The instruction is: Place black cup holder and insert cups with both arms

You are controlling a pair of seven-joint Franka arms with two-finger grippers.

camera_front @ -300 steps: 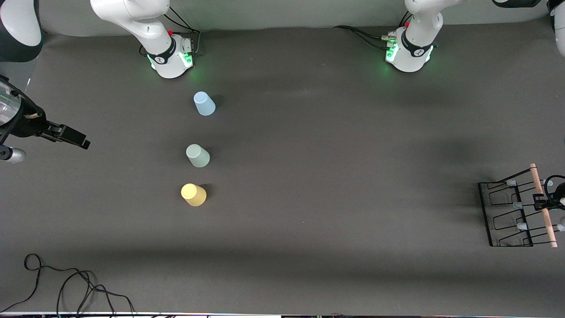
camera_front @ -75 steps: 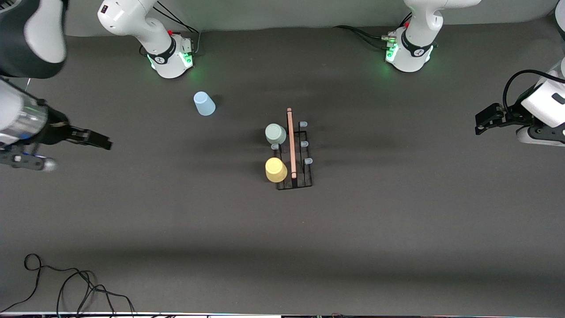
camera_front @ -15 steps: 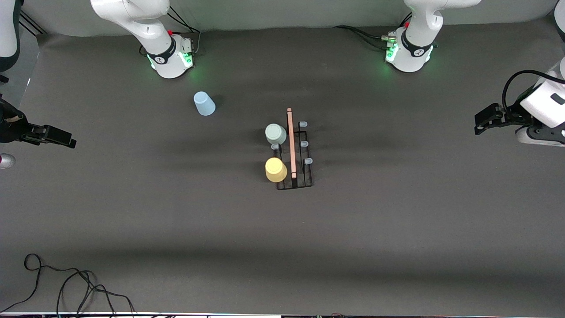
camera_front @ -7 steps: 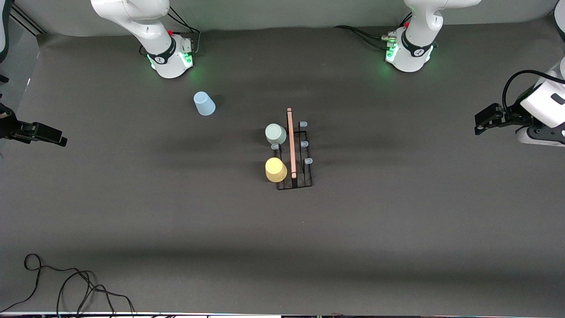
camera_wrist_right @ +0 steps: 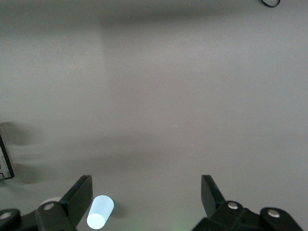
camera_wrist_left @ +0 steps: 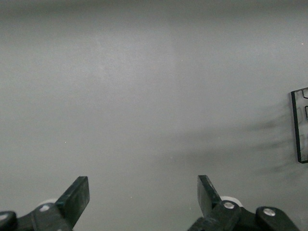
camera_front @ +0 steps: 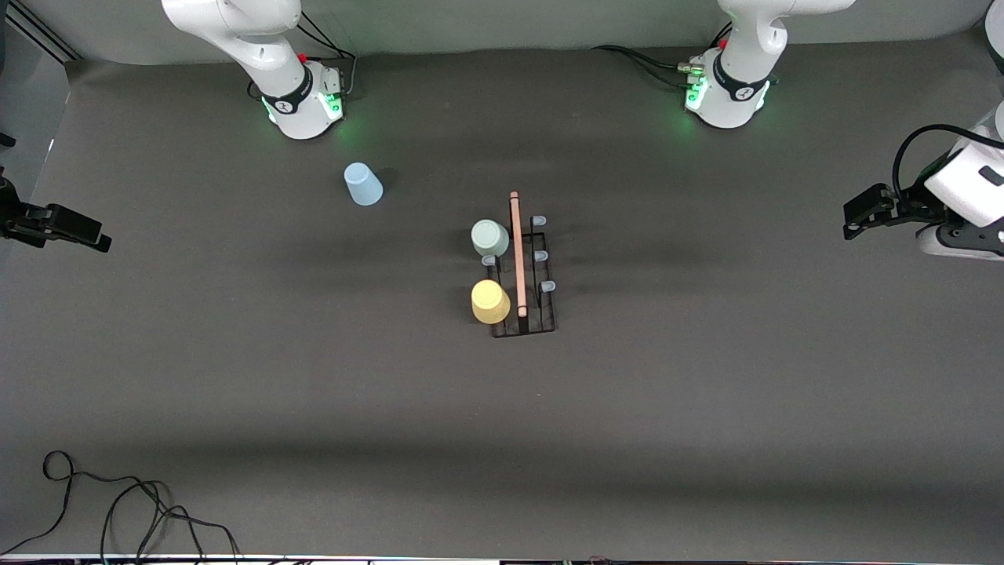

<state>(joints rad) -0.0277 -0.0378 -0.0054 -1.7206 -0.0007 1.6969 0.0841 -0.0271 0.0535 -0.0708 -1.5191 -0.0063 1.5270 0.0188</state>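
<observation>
The rack (camera_front: 522,267) stands mid-table with the green cup (camera_front: 489,237) and yellow cup (camera_front: 490,301) on its pegs. The blue cup (camera_front: 362,184) remains near the right arm's base. Both pincers, left (camera_front: 861,212) and right (camera_front: 74,227), hang wide and empty over the table's ends; the right one should likely fetch the blue cup.

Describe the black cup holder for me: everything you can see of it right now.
The black cup holder is a thin black wire rack with a rectangular base, standing flat on the dark mat mid-table. A light wooden rod handle runs along its top, pointing toward the bases. The green cup and the yellow cup sit upside down on pegs along the right arm's side; one peg shows between them, three pale-capped pegs stand bare opposite. Neither gripper touches it.
</observation>
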